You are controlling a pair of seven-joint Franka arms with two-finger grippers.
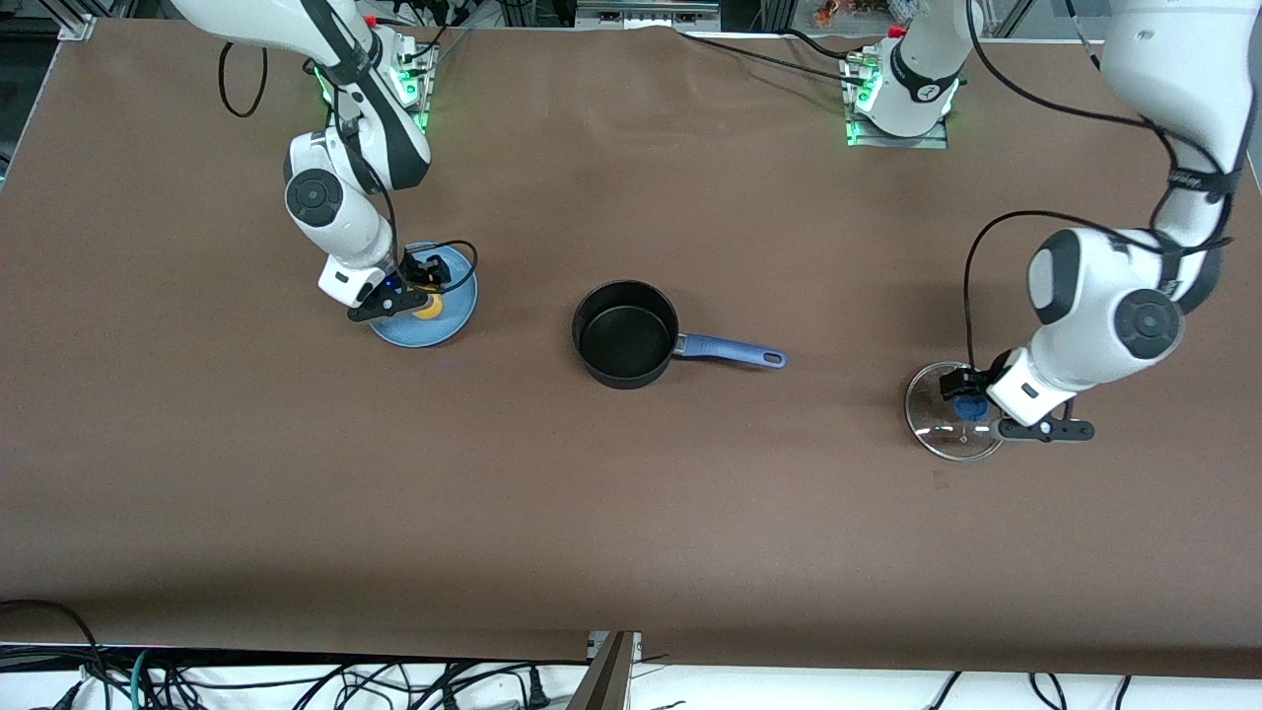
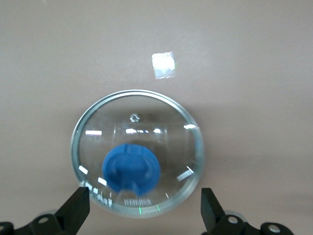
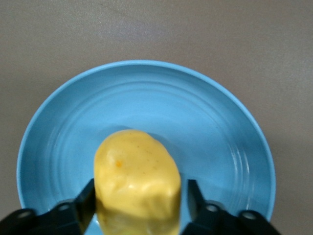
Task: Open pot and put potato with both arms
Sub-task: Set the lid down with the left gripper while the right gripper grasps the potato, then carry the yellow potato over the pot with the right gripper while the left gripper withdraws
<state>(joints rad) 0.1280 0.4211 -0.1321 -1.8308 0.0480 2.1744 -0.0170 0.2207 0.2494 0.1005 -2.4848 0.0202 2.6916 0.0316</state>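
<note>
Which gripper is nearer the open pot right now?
Right. The right gripper is over the blue plate, fingers against the potato. The left gripper is over the lid, farther from the pot.

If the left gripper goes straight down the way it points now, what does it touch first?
Probably the round glass lid with the blue knob. The left gripper hangs open over it, fingers either side of the knob. How far above is unclear.

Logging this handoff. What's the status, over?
Right gripper shut on potato over blue plate. Left gripper open over glass lid, lid on table. Pot open, nothing blocking it.
</note>
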